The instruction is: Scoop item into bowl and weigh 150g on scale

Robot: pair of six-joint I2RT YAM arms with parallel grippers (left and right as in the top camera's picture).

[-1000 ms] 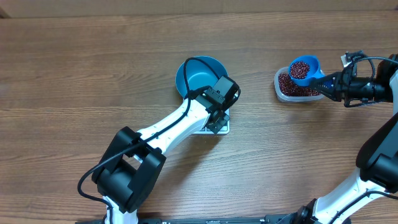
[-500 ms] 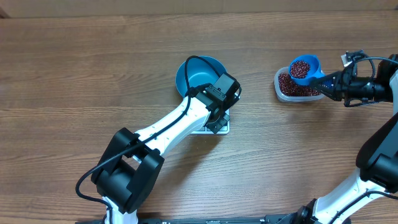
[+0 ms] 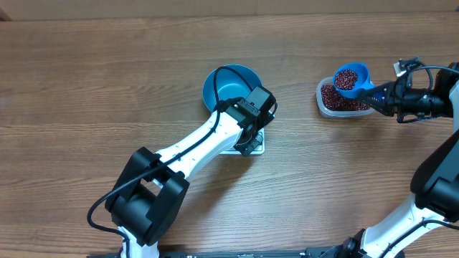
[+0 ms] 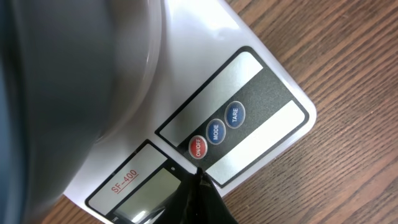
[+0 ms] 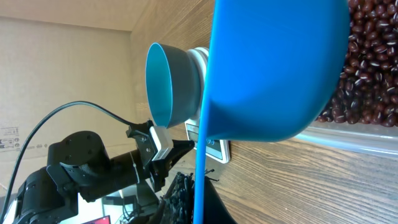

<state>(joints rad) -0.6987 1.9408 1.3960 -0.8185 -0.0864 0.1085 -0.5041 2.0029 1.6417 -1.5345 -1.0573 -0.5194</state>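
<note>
Comparing this moment with the second before it, little has shifted: the left arm has moved slightly, the right arm stays put, the bowl [image 3: 228,86] sits on the scale [image 3: 256,149], and the loaded scoop [image 3: 351,79] hangs over the tub [image 3: 324,106] exactly as it did. That near stillness suggests a pause to deal with the scale, not with scooping. The left claw [image 4: 198,182] is clenched with nothing in it. Its pinched tips point at the red on/off button [image 4: 196,148] and lie right at its lower edge; whether they press it cannot be told. The display [image 4: 148,194] beside the tips shows no digits that I can make out, so the scale is probably not yet switched on or zeroed, and pouring should wait for that. The right claw [image 3: 385,97] is clenched on the scoop's handle, holding it level with a partial load of beans [image 3: 346,79]; more beans lie in the tub beneath. From that claw the bowl lies well apart, across a stretch of desk [image 3: 107,72] toward the left arm. The part of its inside that shows holds no beans, so the weighing itself has not begun.
</note>
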